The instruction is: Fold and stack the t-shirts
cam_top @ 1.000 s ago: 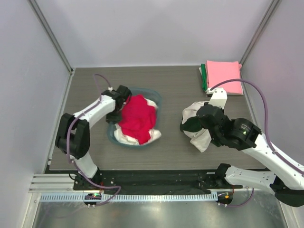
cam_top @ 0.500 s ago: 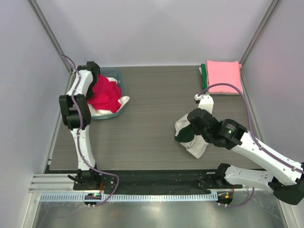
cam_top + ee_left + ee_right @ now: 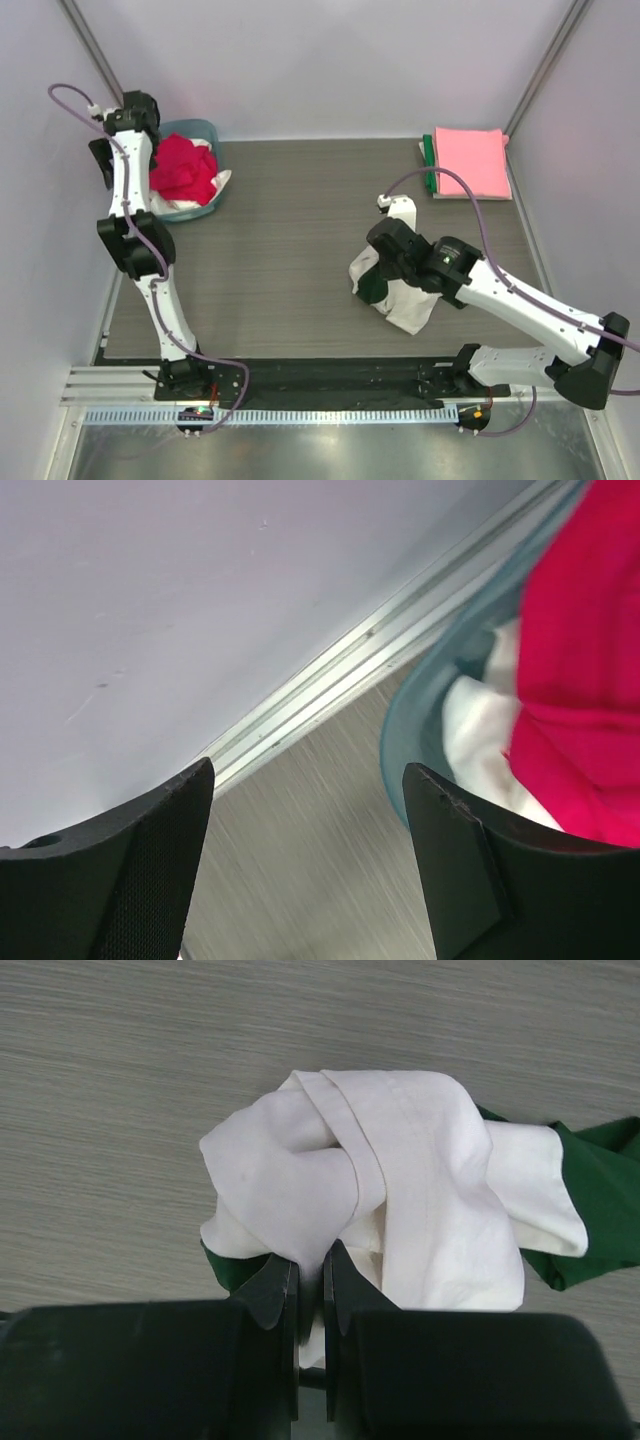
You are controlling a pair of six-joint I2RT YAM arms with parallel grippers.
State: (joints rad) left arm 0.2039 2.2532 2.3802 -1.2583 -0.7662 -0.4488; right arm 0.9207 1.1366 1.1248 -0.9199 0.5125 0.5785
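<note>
Shirt (image 3: 400,1180) sits bunched, clamped in the right hand (image 3: 310,1285); it wants spreading flat on the bench (image 3: 300,230). Left hand (image 3: 308,780) gapes empty by the basket (image 3: 398,730).

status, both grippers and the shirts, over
left gripper open, empty, beside round teal plastic basket. right gripper shut on crumpled cream t-shirt with dark green sleeves, mid-table. nothing lying between it and folded pink t-shirt stack.

The white left arm (image 3: 128,195) stretches toward eleven o'clock, its black left end effector (image 3: 308,780) spread wide. The right end effector (image 3: 310,1272), reaching toward ten o'clock, is pinched tight.
</note>
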